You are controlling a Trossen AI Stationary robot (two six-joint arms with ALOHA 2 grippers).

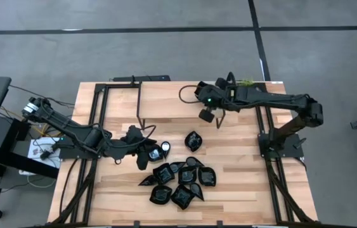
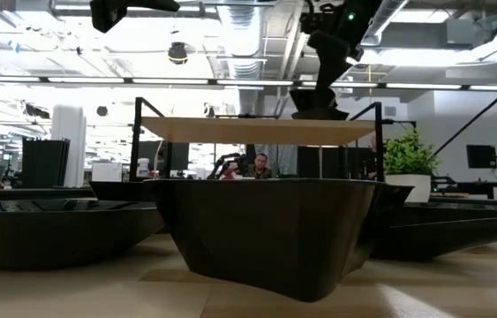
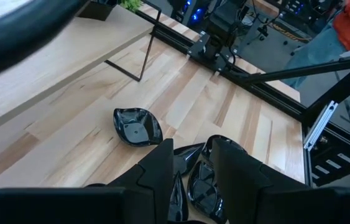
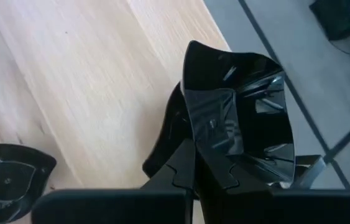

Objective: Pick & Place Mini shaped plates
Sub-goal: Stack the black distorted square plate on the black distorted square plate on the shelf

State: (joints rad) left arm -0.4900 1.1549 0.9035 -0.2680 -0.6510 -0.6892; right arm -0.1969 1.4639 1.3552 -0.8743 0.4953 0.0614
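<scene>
Wooden surface (image 1: 121, 107): right pincer (image 1: 207, 115), at twelve o'clock, clenched on a plate (image 4: 243, 118); left pincer (image 1: 156, 152), grip unclear, nearer the pile (image 1: 181, 180).

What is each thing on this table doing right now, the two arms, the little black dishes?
Right gripper: raised over the table's far side, fingers shut on a black dish.
Left gripper: raised beside the pile, fingers partly apart; whether it holds anything I cannot tell.
Pile of dishes: heaped, overlapping, at the near edge.
Lone dish: flat on the table, apart from the pile.
</scene>
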